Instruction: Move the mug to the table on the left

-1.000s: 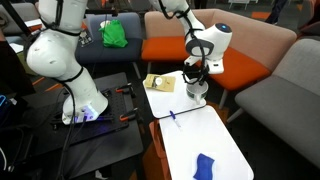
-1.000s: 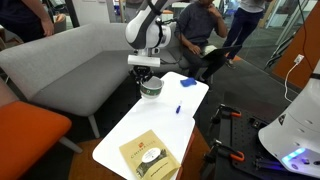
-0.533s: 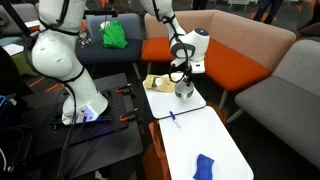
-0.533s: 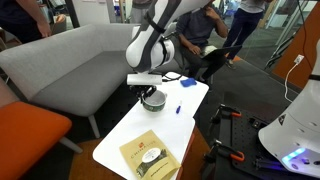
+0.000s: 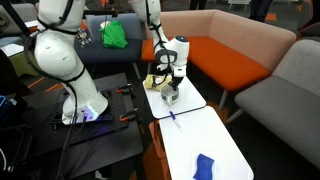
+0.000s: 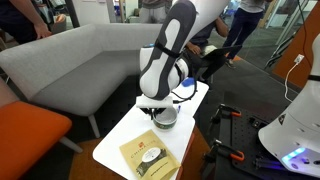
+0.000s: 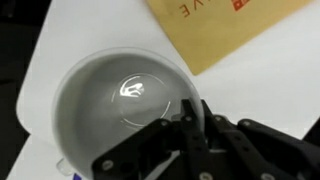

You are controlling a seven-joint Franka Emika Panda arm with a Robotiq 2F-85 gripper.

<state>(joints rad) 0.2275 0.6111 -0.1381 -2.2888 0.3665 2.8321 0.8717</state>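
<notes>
The mug [image 7: 120, 105] is white and round, seen from above in the wrist view, with its rim between my gripper's fingers [image 7: 190, 125]. My gripper [image 5: 170, 88] is shut on the mug [image 5: 171, 96] and holds it just over a white table [image 5: 195, 100], near the brown envelope [image 5: 155, 83]. In an exterior view the mug [image 6: 165, 116] hangs under the gripper [image 6: 160, 108] above the table's [image 6: 125, 135] middle. Whether the mug touches the table I cannot tell.
A brown envelope [image 6: 150, 157] with a printed oval label lies on the table. A second white table [image 5: 205, 140] carries a blue pen [image 5: 174, 119] and a blue cloth [image 5: 204, 166]. Orange and grey sofas [image 5: 215, 55] stand around. People [image 6: 205, 25] sit behind.
My gripper has carried the mug from the far table edge by the sofa toward the brown envelope, along the same white table.
</notes>
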